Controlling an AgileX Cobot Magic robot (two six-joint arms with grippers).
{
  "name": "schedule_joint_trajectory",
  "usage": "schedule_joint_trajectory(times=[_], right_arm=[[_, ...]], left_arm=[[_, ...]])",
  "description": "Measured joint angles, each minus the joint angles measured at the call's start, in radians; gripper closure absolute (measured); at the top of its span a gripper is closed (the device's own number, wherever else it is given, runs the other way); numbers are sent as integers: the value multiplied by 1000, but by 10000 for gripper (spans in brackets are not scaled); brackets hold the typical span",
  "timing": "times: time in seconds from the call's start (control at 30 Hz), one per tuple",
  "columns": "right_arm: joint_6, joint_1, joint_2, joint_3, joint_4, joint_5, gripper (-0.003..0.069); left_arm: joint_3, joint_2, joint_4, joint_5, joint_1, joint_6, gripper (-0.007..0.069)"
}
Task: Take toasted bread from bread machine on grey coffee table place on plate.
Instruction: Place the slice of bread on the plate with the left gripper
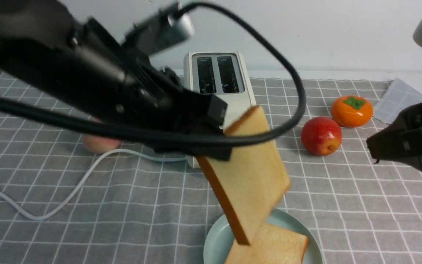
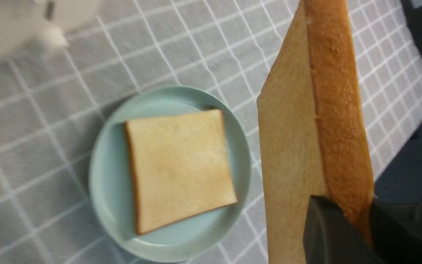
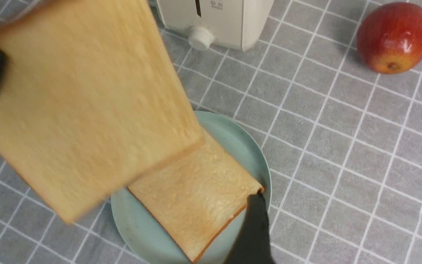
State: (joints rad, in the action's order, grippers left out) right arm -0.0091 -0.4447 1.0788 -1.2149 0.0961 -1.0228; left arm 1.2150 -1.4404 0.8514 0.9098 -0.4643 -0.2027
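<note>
The cream-white bread machine (image 1: pixel 216 79) stands at the back of the grey coffee table (image 1: pixel 361 205), both slots empty. My left gripper (image 1: pixel 214 143) is shut on one toasted bread slice (image 1: pixel 247 172), which hangs tilted just above the mint-green plate (image 1: pixel 214 242). The left wrist view shows the fingers (image 2: pixel 328 227) clamping its crust edge (image 2: pixel 339 110). The other slice (image 1: pixel 273 247) lies flat on the plate (image 2: pixel 104 176). My right gripper (image 1: pixel 374 150) is open and empty, to the right of the plate (image 3: pixel 134 227); its fingers (image 3: pixel 255 227) are well clear of the plate.
A red apple (image 1: pixel 321 135) and an orange persimmon (image 1: pixel 352 110) sit to the right of the toaster. A peach (image 1: pixel 99 143) lies behind my left arm. The white cord (image 1: pixel 68 194) trails left across the cloth. A paler checked cloth (image 1: pixel 401 99) lies at the far right.
</note>
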Motion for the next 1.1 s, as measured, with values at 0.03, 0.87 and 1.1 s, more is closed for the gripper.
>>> schedule_joint_trajectory(times=[0.03,0.87,1.1], right_arm=[[0,0,0,0,0,6,88],[0,0,0,0,-4,-4,93],[1,0,0,0,-13,-11,258]], left_arm=[[-52,-20,96,-34,0,-36,557],[-229,-227,470,-193,45,-304,76],[-198,7,421,-71,288,-303,-29]])
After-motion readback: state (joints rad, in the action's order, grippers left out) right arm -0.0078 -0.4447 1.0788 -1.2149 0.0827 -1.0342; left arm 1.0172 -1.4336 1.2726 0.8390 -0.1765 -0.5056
